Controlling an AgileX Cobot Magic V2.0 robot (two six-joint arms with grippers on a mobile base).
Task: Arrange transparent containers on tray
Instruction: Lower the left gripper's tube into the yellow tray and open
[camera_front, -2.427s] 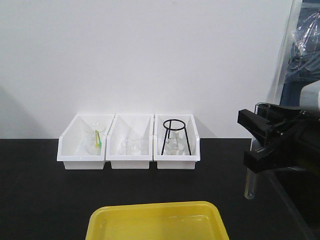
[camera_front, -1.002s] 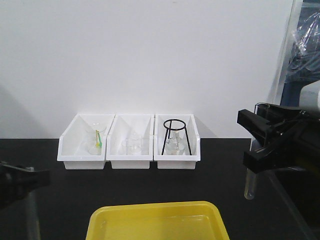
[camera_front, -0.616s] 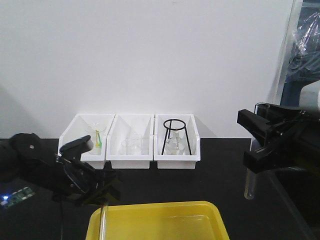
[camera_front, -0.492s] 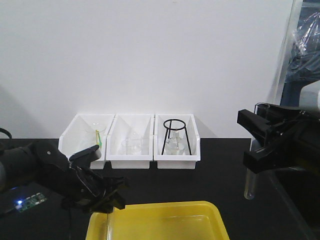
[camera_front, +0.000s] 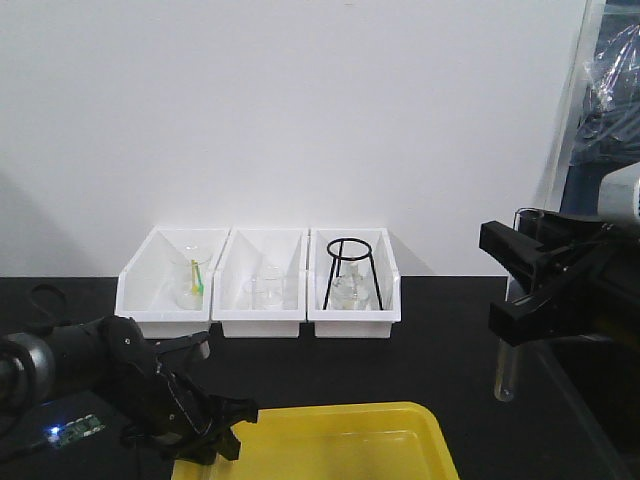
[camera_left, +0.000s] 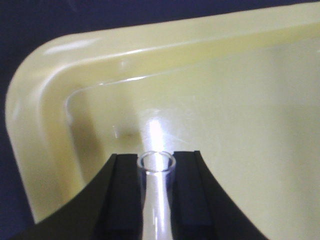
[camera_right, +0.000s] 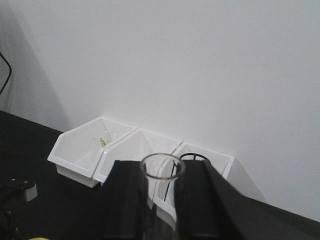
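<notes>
Fingers (camera_left: 122, 192) of the left gripper (camera_left: 156, 167) pinch the left test tube (camera_left: 156, 200), with one black pad on each side just below its open rim. The tube points over the floor of the yellow tray (camera_left: 42, 105), close to one rounded corner. Contact between the tube and the tray floor cannot be determined. In the front view the left gripper (camera_front: 212, 440) sits low at the far left corner of the tray, against the rim. Compared with half a second ago, the left arm is lower and slightly further to the right. The tube that then hung visibly at the tray's left edge still shows faintly below the gripper.

The right gripper (camera_front: 508, 285) is to the right of the tray, well apart from it and above the table. Its fingers (camera_right: 125, 200) clamp the right test tube (camera_front: 503, 375) upright, rim up, with the round bottom hanging free. Since the earlier frames it has shifted marginally rightward and downward. Three white bins (camera_front: 258, 290) behind the tray are unchanged.
</notes>
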